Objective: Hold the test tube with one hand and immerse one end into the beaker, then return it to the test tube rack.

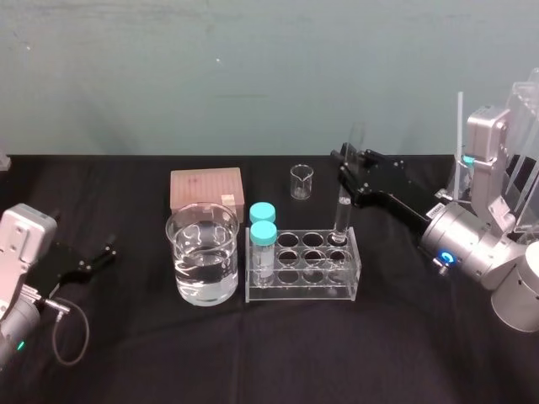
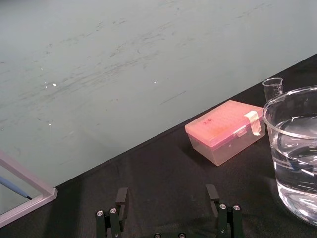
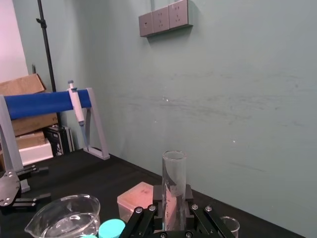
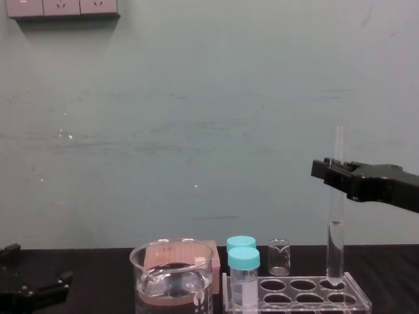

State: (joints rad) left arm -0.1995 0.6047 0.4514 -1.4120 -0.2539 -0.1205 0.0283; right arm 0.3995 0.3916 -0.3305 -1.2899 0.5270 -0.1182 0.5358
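Note:
The test tube stands nearly upright with its rounded end in the back right hole of the clear test tube rack. My right gripper is shut on the tube's upper part, and the chest view shows the gripper clamped around the tube above the rack. From the right wrist the tube rises between the black fingers. The large beaker, partly filled with water, sits just left of the rack. My left gripper rests open at the table's left edge.
Two teal-capped vials stand in the rack's left holes. A pink tip box lies behind the beaker, and a tiny clear beaker stands behind the rack. A clear pipette stand is at the far right.

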